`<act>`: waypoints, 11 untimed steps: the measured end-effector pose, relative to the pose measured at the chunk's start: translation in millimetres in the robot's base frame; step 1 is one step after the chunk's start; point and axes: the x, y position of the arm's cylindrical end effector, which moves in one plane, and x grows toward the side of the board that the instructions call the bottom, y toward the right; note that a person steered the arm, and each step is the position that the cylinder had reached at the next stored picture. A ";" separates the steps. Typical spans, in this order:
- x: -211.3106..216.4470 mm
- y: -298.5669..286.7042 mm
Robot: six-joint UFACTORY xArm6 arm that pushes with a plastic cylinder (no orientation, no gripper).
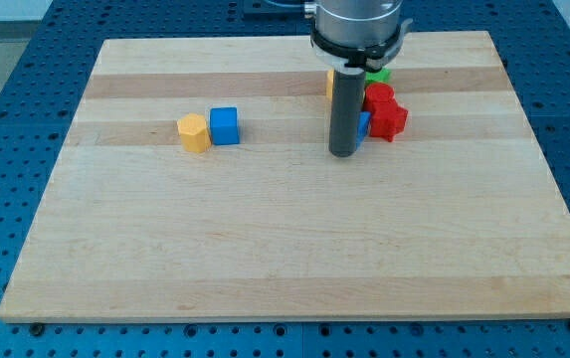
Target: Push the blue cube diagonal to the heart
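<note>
The light wooden counter lies on a blue perforated base and carries two groups of small blocks.

Group at the view's left: a blue cube stands in the upper left part of the counter. A yellow block with faceted sides sits just beside it on the view's left, touching or nearly touching; the exact contact cannot be determined.

Group at the view's upper right: a red block sits above a second red block with a notched outline, and the two appear to touch. Which of them is the heart cannot be determined from this view. A sliver of another blue block shows between the rod and the lower red block. A green block is partly visible at the view's top of the red pair. A yellow-orange block shows only as a narrow edge at the rod's left.

The straight dark rod descends from the arm's silver and black collar. My tip rests on the counter at the left edge of the right-hand group, just beside the partly hidden blue block and well apart from the blue cube.

No gripper is fitted, so there are no jaws whose state could be reported.
</note>
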 end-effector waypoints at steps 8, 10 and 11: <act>-40.4 -213.0; -42.1 -101.0; -42.1 -90.5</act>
